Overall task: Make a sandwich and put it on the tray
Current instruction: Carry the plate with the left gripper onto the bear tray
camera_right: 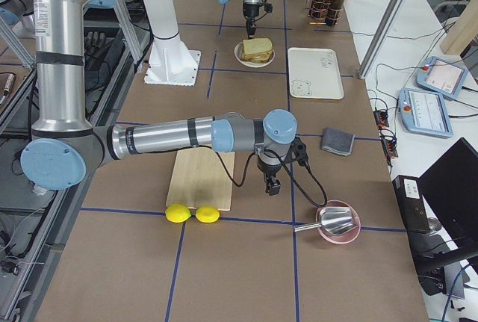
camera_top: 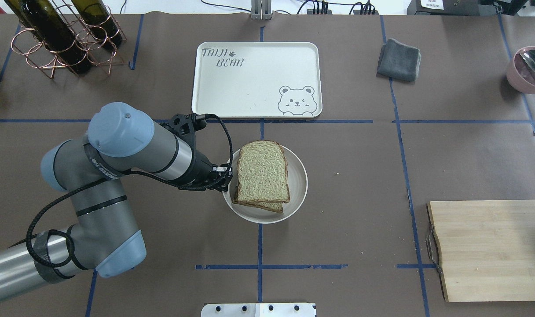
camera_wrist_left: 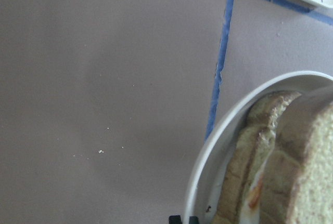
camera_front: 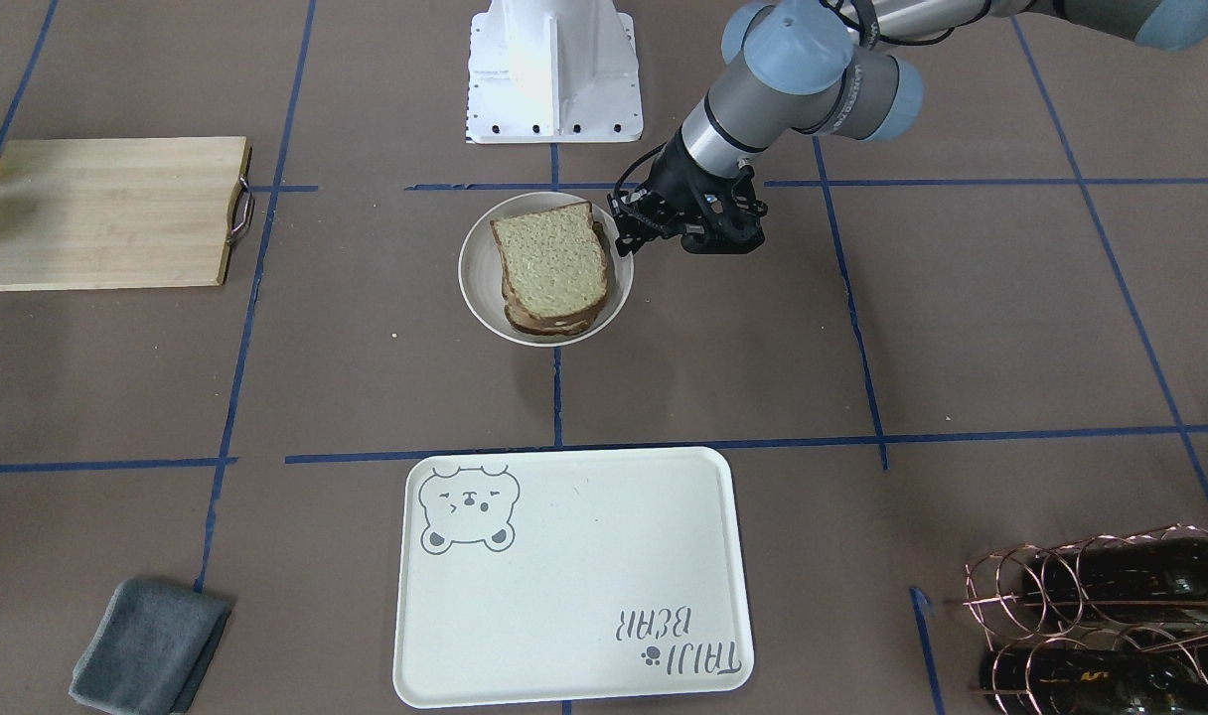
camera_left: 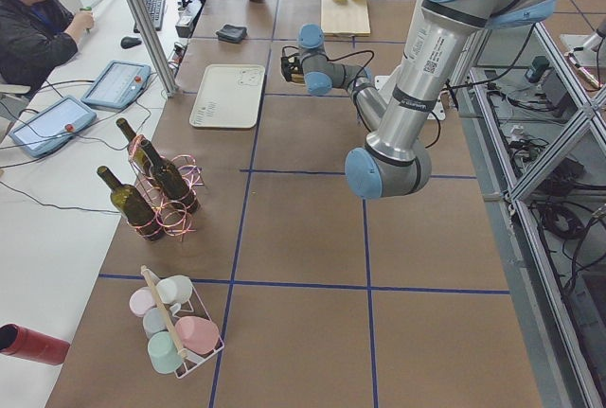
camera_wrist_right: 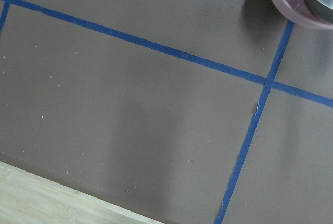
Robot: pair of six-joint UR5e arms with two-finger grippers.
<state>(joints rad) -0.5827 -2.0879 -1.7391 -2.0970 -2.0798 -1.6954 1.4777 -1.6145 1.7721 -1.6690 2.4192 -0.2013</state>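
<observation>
The sandwich [camera_front: 549,263], two brown-crusted bread slices, lies in a round white bowl [camera_front: 480,288] at the table's middle; it also shows in the overhead view [camera_top: 263,174]. In the left wrist view a strip of white egg with orange [camera_wrist_left: 255,195] shows between the slices. My left gripper [camera_front: 625,236] holds the bowl's rim beside the sandwich, and its fingertips [camera_wrist_left: 176,218] peek in close together. The cream bear tray [camera_front: 564,576] lies bare beyond the bowl. My right gripper [camera_right: 273,186] shows only in the right side view, next to the cutting board; I cannot tell whether it is open or shut.
A wooden cutting board [camera_top: 492,251] lies on the robot's right, with two lemons [camera_right: 193,214] at its end. A pink bowl with a metal scoop [camera_top: 527,70] and a grey cloth [camera_top: 399,59] lie at the far right. A wire rack of wine bottles [camera_top: 60,39] stands at the far left.
</observation>
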